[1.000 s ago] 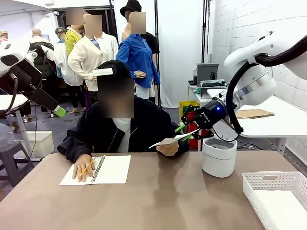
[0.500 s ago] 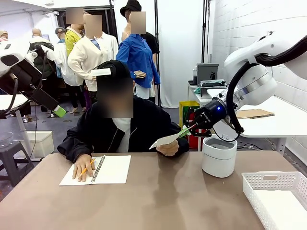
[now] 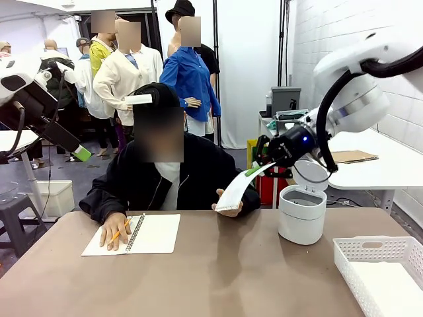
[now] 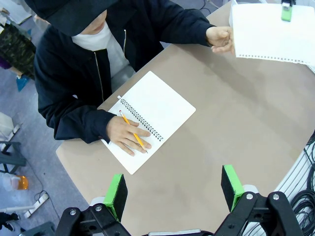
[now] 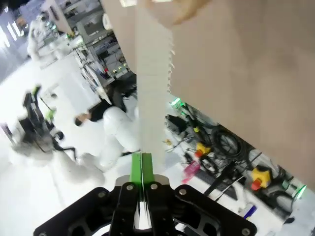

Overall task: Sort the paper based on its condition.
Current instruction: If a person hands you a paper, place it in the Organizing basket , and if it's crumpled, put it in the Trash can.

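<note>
White paper, front view: the paper [image 3: 236, 189] hangs in a curve above the far edge of the table [image 3: 218, 277]. Its top end is pinched by the right gripper [image 3: 255, 170] and its bottom end is held in the person's hand [image 3: 229, 209].
Cut off, front view: the white basket [image 3: 380, 269] runs out of frame at the right.
Left wrist view: the left gripper [image 4: 173, 189] has its fingers spread with nothing between them, high above the table. The paper [image 4: 270, 32] runs off the top right corner, with a green pad on its upper edge.
Hidden, left wrist view: the other hand [image 4: 125, 140], holding a pencil [image 4: 133, 135], covers part of the notebook [image 4: 157, 110].
Right wrist view: blurred. The right gripper's pads are pressed together on the paper's end, and the sheet is seen narrow and foreshortened. The hand at the top is hard to make out.
</note>
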Tool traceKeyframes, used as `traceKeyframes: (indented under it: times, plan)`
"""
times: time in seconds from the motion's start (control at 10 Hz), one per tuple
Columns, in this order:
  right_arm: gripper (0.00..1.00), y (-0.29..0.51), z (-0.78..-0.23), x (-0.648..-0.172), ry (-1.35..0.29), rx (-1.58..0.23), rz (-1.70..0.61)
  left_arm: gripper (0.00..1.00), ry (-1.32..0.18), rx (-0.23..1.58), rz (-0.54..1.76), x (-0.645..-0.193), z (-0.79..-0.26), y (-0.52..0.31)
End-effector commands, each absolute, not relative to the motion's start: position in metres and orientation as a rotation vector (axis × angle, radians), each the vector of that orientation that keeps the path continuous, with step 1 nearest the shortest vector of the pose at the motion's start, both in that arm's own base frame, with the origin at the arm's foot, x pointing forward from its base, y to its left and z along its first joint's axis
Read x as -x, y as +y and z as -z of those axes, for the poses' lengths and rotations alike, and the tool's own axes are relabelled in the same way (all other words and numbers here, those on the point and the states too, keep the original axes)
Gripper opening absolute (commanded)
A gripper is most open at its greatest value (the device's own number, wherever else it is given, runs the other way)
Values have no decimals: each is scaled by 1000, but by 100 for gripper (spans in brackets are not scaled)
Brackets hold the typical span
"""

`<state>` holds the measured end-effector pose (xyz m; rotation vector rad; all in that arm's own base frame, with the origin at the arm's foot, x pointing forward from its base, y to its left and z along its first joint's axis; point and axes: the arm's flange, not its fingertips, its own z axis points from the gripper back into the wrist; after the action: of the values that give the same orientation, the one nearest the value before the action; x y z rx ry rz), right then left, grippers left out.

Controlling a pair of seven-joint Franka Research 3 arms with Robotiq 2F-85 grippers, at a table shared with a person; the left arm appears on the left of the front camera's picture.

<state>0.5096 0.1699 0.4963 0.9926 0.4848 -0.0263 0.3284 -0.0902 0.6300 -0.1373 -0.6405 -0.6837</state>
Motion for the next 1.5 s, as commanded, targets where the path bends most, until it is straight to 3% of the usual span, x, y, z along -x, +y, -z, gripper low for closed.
traceKeyframes:
  times: [0.0,0.2,0.5,1.2,1.4]
  plan:
    - [0,158,-513,-477,362,-954,-132,100,-642,133,681,-328,-630,-90]
    - [0,141,-534,-456,252,-920,-228,100,-642,133,681,-328,-630,-90]
    - [0,89,-547,-429,-38,-800,-276,100,-642,133,681,-328,-630,-90]
    - [0,-17,-483,-366,-322,-496,-154,100,-642,133,681,-328,-630,-90]
    - [0,-43,-483,-349,-258,-507,-95,100,-642,133,681,-328,-630,-90]
